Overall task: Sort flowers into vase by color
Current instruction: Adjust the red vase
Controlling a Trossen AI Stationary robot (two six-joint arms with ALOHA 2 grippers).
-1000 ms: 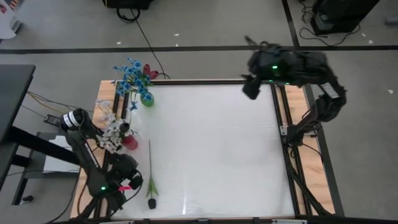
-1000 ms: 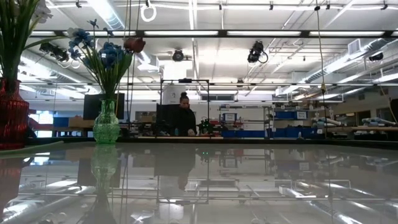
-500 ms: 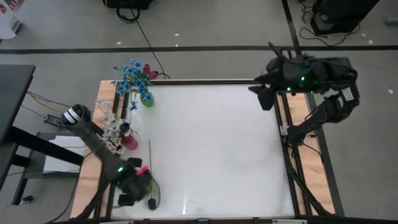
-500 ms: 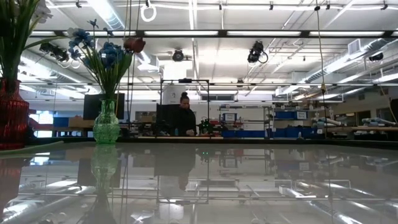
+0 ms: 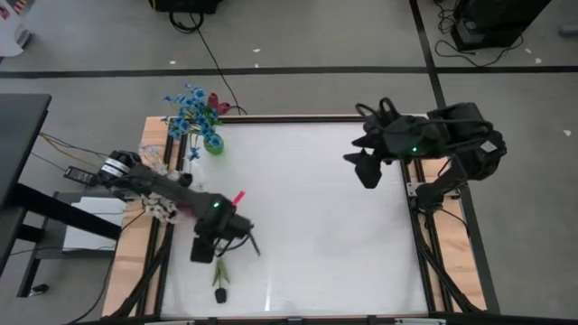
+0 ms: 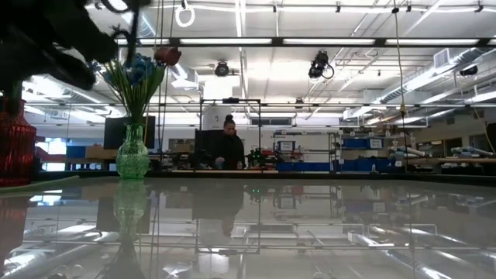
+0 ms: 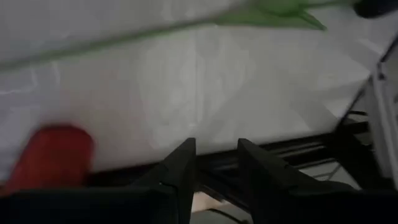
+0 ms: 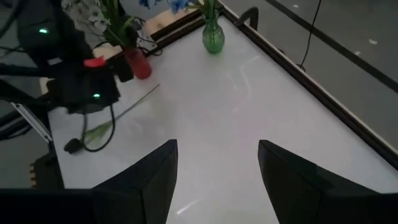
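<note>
The desk top is smooth, glossy white, mirroring the ceiling lights, with bare wood side strips. The green vase looks like ribbed glass; the red vase too.

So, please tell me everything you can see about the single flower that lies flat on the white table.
The flower lies flat on the white table, near its left front corner. It has a long thin green stem, a pale green leaf and a small dark head at the front end. It looks artificial. The left gripper hangs over the stem's upper part; it does not touch it. The red vase stands apart.
</note>
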